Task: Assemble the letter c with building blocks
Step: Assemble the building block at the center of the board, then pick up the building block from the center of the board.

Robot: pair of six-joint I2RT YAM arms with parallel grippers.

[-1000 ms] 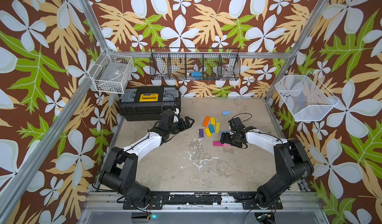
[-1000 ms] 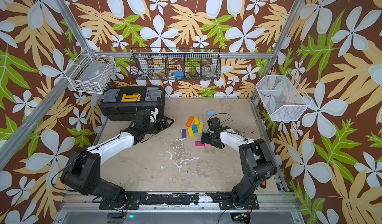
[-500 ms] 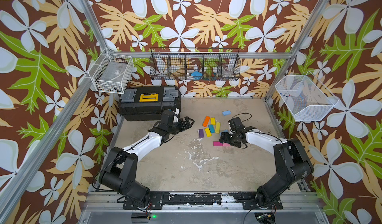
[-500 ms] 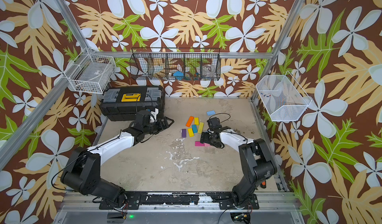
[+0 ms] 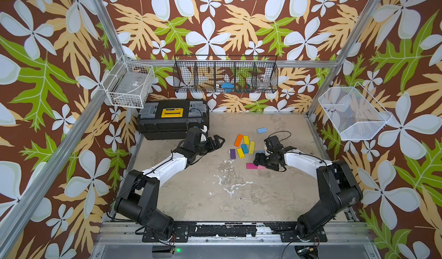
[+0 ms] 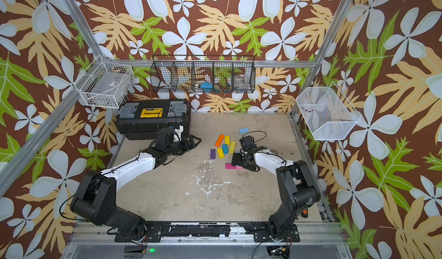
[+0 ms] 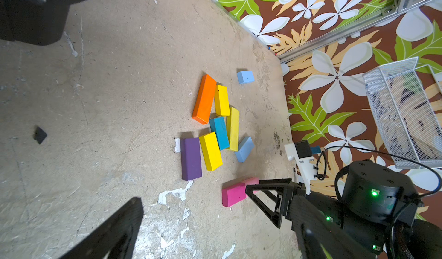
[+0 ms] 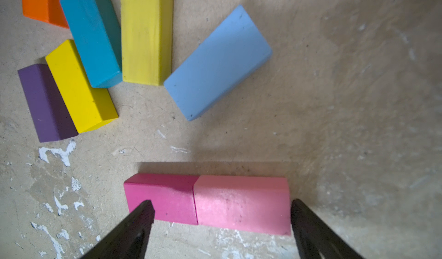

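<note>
i am hovering my right hand (image 8: 221, 205) low over the desk (image 5: 215, 198), jaws standing wide and gripping nothing. one finger is showing over the magenta block (image 8: 162, 198) and the other is sitting just off the free end of the pink block (image 8: 241, 205). whether either is touching wood, i cannot tell. those two blocks are lying end to end in a straight line, touching. i am reading that as the first stroke of the c, probably its bottom bar.

the other building blocks are waiting in a loose cluster just beyond. the light blue block (image 8: 217, 64) is lying askew nearest the pair. past it the long yellow block (image 8: 146, 30), teal block (image 8: 93, 33), short yellow block (image 8: 79, 88), purple block (image 8: 45, 104) and orange block (image 8: 40, 1) are crowding side by side, several touching. a second light blue block (image 5: 262, 130) is lying apart toward the back wall.

my left hand (image 5: 216, 142) is hanging fully spread and empty beside the toolbox (image 5: 172, 119), well clear of the cluster.

bare desk is stretching wide on my near side of the pink pair. on the cluster side the gap is tight, so i am judging that the c's spine will be crowding those blocks.
</note>
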